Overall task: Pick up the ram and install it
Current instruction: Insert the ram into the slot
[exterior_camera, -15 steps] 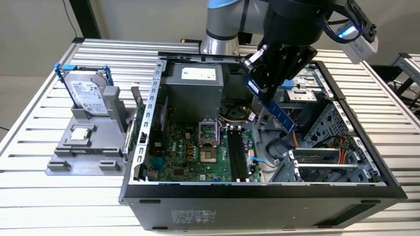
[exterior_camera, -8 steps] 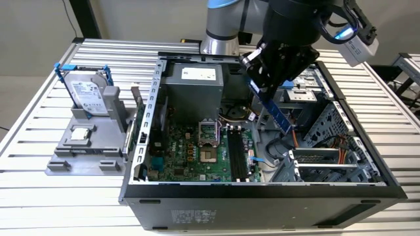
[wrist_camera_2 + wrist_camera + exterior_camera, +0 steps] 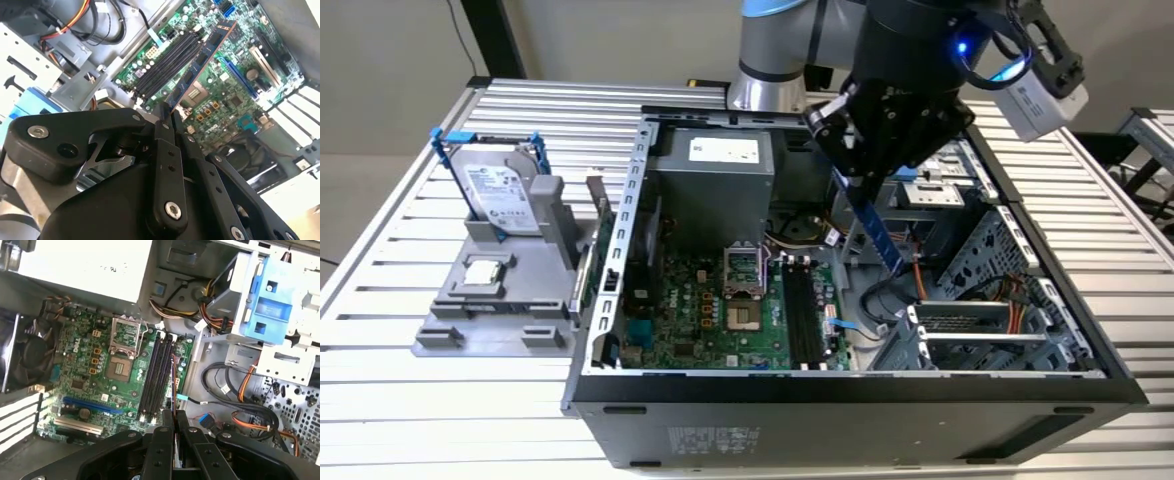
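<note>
In the exterior view, the arm reaches down over an open computer case (image 3: 761, 415) that stands on a slatted metal counter (image 3: 440, 400). The gripper (image 3: 857, 176) is clamped on the upper end of the ram (image 3: 875, 225). The stick hangs tilted, its lower end slanting towards the exterior view's right inside the case. It is held in the air, apart from the dark memory slots (image 3: 803, 320) on the green motherboard (image 3: 707, 320), which lie below it and towards the exterior view's left. Outside the case on that side, a grey holder (image 3: 494, 310) carries a silver hard drive (image 3: 500, 195) standing on edge and a small square processor chip (image 3: 483, 270) lying flat in front of it.

In the second wrist view, the black fingers (image 3: 162, 150) of the gripper (image 3: 167, 114) are pressed together on the near end of the ram (image 3: 200, 64). The ram runs away from them as a long narrow strip with a row of dark chips, over the motherboard (image 3: 240, 85) and just beside the line of the memory slots (image 3: 167, 62).

In the first wrist view, the gripper (image 3: 174, 416) grips the ram (image 3: 174, 390), which is seen edge-on as a thin line. It lies alongside the memory slots (image 3: 156, 375), with the processor socket (image 3: 122, 365) on their other side and a blue bracket (image 3: 267, 305) in the drive bay.
</note>
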Available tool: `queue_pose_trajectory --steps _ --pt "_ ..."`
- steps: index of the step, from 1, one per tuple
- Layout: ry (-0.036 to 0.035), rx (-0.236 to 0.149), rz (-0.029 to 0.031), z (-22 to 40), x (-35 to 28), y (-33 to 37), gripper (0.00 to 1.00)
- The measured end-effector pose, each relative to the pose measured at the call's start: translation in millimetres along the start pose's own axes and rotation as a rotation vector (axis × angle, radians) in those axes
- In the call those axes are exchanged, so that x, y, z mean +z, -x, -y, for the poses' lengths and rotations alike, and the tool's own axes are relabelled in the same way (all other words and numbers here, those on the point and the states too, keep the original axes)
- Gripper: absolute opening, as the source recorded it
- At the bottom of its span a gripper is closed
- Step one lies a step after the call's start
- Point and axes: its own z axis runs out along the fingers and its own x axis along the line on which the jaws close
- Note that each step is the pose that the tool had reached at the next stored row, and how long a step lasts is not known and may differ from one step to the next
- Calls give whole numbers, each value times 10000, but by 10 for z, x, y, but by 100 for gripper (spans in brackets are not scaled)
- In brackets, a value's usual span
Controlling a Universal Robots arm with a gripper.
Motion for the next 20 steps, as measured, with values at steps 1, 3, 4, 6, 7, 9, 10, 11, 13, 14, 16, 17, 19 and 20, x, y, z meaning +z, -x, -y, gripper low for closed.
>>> queue_pose_trajectory --steps 1,3,4,6,7,9,10,11,13,14,16,17,19,20 --pt "-2 155 3 0 0 0 0" --pt "-7 447 8 0 0 0 0" --pt "-9 586 10 0 0 0 0" --pt "-13 838 14 0 0 0 0" --pt "-13 887 15 0 0 0 0" --pt "-14 893 15 0 0 1 0" --pt "-15 893 15 0 1 3 0" --pt "-15 892 15 1 1 9 0" --pt "-15 892 15 6 3 36 0" --pt "-13 892 15 11 6 57 0" --pt "-13 892 15 17 12 97 0" --pt "-13 892 15 19 17 115 0" --pt "-13 892 15 16 26 145 0" --pt "-11 891 15 11 30 156 0"
